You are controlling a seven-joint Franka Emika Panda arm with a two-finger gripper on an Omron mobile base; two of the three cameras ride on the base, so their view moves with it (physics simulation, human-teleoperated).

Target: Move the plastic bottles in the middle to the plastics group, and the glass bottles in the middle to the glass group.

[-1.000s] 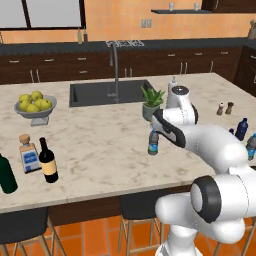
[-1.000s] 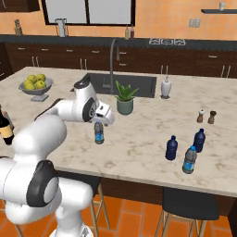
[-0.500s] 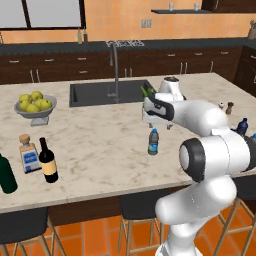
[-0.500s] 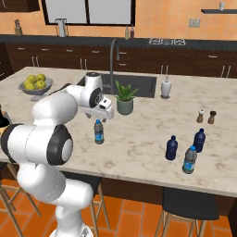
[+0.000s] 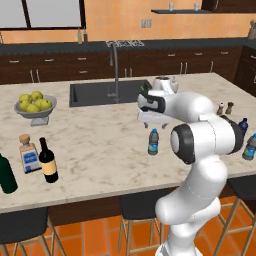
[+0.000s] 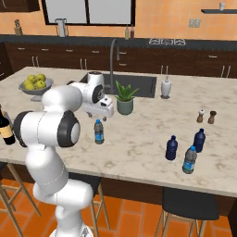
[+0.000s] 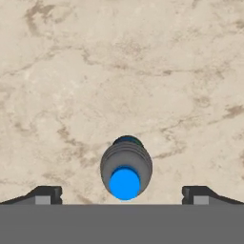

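**Gripper poised over the last bottle in the middle**

Starting at the left end of the tabletop [image 5: 100, 150], we see the glass gathered together: the plain dark green bottle [image 5: 7, 173] at the edge, the square clear bottle [image 5: 29, 154] with its blue label and cork beside it, and the tall wine bottle [image 5: 48, 161] just to the right of that. We judge the wine bottle belongs to that cluster now, since it stands close by the other two and well apart from the centre. Behind them sits a bowl of yellow fruit [image 5: 35, 104], clear of the sorting.

In the middle, one small clear bottle [image 5: 153, 142] with a blue cap and label stands upright and alone, in front of the sink [image 5: 95, 92] and the potted plant [image 6: 124, 97]. This is the piece we take to be left to move. Our gripper [image 7: 123, 193] hangs directly above it, pointing straight down, so that in the hand view the blue cap lies centred between the two fingertips [image 7: 46, 194]. The jaws are spread wide on either side of the cap and touch nothing; we read this as lining up for a straight descent around the neck or body.

At the right end stands the plastics group: two dark blue bottles [image 6: 171, 148] and another clear one [image 6: 189, 159], near each other, with salt and pepper shakers [image 6: 206, 116] behind. That is where the middle bottle should go.
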